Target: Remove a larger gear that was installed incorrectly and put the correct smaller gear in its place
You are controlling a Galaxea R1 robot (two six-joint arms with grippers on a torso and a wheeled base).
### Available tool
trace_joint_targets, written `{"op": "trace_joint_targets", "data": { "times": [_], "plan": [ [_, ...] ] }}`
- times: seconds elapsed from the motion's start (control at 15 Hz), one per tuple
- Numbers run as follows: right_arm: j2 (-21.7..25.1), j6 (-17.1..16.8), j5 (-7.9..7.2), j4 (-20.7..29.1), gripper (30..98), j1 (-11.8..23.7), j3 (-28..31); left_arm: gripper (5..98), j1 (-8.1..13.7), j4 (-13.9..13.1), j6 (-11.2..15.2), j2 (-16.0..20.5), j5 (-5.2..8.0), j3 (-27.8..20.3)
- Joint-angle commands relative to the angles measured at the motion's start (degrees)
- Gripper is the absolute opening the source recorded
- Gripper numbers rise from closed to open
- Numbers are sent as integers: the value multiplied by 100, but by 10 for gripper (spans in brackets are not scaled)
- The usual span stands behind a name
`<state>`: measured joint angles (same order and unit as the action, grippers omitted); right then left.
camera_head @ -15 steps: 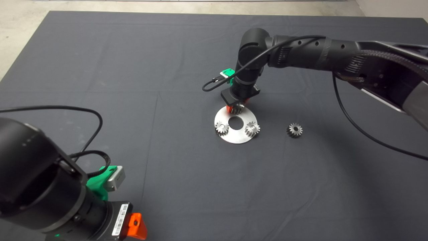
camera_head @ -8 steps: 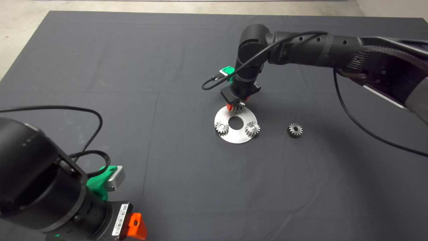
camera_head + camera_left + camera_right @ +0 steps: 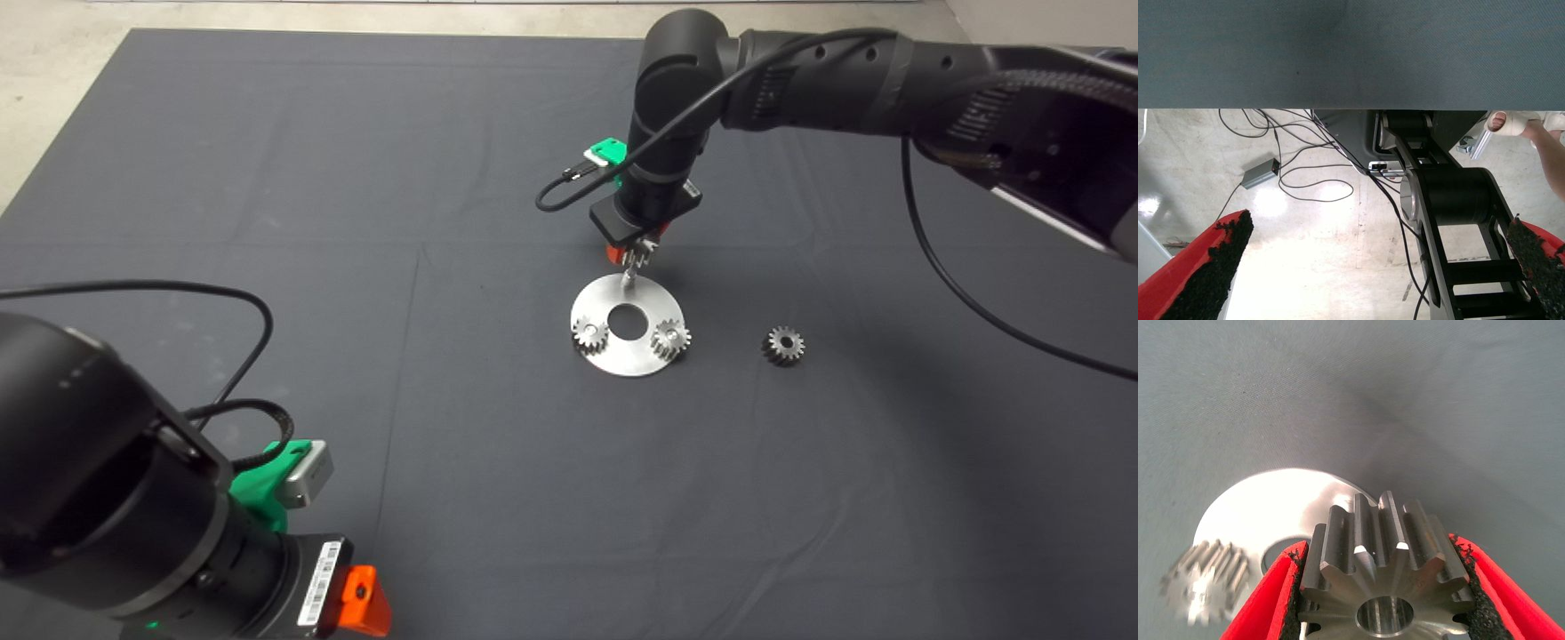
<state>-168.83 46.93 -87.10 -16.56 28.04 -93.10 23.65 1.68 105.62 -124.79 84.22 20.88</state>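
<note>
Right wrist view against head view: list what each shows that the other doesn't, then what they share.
Only the right wrist view shows the larger gear's centre bore and the black pads clamped on its teeth.

Only the head view shows the bare pin under the lifted gear, a loose gear lying on the mat to the right of the disc, the second mounted gear, and the left gripper parked at lower left.

Both show the right gripper holding the larger gear above the steel disc, with one mounted gear on it.

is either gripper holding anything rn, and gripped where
The right gripper holds the larger gear, pads pinching its toothed sides, lifted above the round plate. The left gripper is open, holding nothing.
</note>
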Motion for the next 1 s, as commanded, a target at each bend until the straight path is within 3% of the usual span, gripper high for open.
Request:
{"op": "trace_joint_targets", "data": {
  "times": [0.0, 0.27, 0.53, 0.93],
  "plan": [
    [163, -9, -310, -31, 500, 361, 92, 981, 26, -107, 29, 2, 15, -77],
    [747, -9, -325, 13, 500, 352, 208, 981, 24, -107, 29, 2, 15, -77],
    [1442, -9, -361, 13, 501, 318, 785, 981, -44, -107, 29, 2, 15, -77],
    [1866, -9, -360, -14, 501, 220, 848, 981, -53, -107, 29, 2, 15, -77]
  ]
}}
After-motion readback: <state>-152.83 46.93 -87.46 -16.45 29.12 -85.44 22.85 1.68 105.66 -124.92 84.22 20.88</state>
